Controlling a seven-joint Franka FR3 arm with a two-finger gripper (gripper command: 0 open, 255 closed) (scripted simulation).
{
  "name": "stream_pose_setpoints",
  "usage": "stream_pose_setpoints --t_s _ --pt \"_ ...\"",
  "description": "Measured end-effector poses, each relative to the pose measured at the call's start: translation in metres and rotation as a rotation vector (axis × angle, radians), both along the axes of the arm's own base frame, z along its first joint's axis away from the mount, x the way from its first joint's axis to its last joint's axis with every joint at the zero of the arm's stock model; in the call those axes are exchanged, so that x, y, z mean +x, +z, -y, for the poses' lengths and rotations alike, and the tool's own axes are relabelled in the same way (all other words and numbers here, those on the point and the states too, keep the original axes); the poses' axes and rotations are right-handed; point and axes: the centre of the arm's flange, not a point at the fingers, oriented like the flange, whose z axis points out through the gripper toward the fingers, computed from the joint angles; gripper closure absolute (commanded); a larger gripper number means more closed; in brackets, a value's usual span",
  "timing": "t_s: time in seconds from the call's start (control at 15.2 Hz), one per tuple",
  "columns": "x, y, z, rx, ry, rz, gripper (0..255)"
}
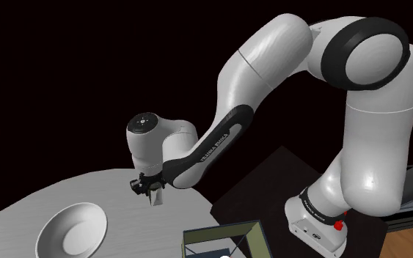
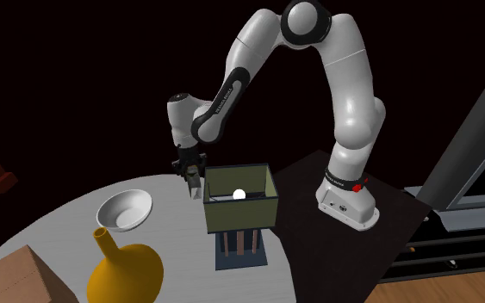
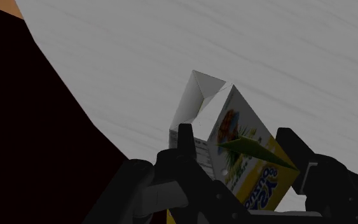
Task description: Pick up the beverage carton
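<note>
the gripper (image 3: 236, 135) is clasping the beverage carton (image 3: 246, 162), its two black fingers pressing on opposite sides. the carton, with white gable top and yellow printed face, is leaning tilted between them, over the grey table (image 3: 266, 51) beside the white bowl (image 1: 72, 229)

Arm (image 1: 271, 59) reaches down, pincer (image 3: 238, 139) clasping carton (image 3: 210, 105).

Both exterior views overlook the table (image 1: 87, 190); wrist camera hugs carton (image 3: 247, 153).

Carton (image 3: 234, 143) white, yellow, fruit print; vase (image 2: 127, 274) orange; bowl (image 2: 124, 209) white.
</note>
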Motion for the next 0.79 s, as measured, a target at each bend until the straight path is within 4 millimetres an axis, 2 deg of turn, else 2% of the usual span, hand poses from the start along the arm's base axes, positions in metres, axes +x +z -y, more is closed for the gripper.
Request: stream_pose_setpoints --t_s 0.4,0.79 --pt "0.0 0.0 0.0 0.0 0.0 0.0 255" --pt "0.001 0.025 0.001 0.0 0.001 -0.001 255"
